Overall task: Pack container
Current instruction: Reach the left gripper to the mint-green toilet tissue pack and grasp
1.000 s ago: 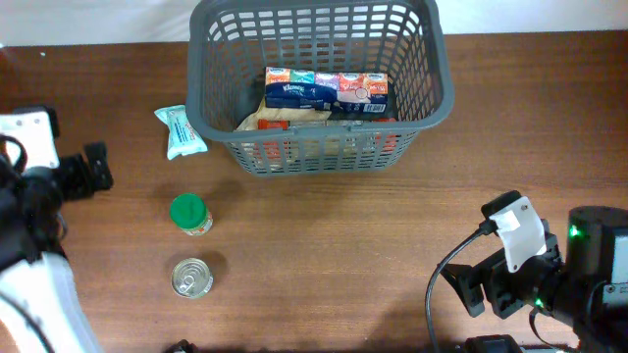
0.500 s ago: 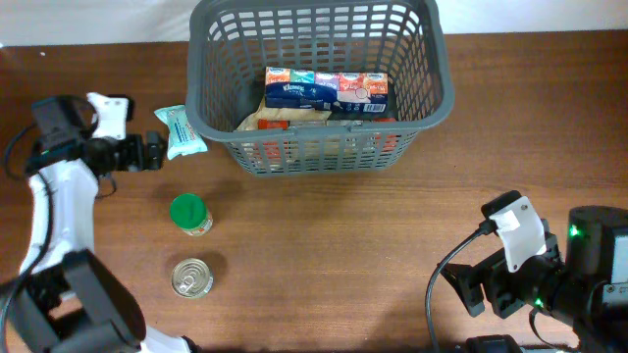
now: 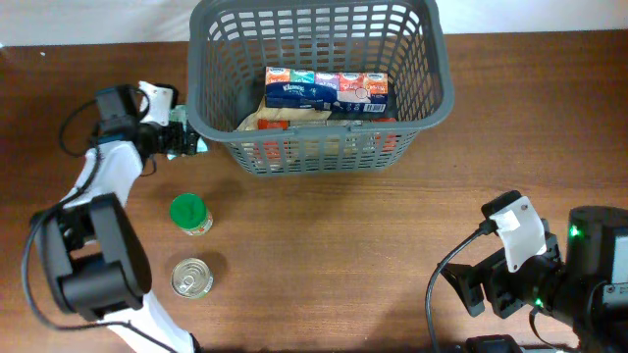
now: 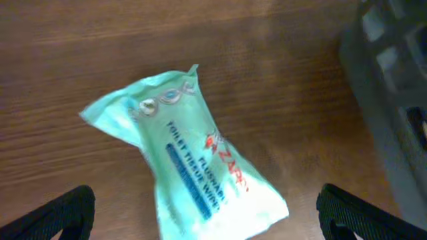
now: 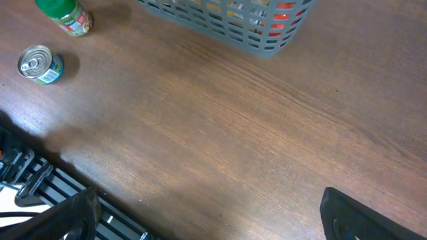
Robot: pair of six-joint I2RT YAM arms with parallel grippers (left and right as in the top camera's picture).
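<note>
Overhead: left gripper (image 3: pixel 175 138), jaws wide and empty, over pale green plastic tissue pack (image 4: pixel 187 167), just left of large dark grey slotted plastic container (image 3: pixel 294 157), far centre. Likely best: square jaws across pack's narrow width, then descend. Left wrist alone shows pack slanted. Right gripper (image 5: pixel 213 223) wide, idle.

Matt plastic container (image 3: pixel 439 80) — smooth, grained wood table (image 3: pixel 343 257).
</note>
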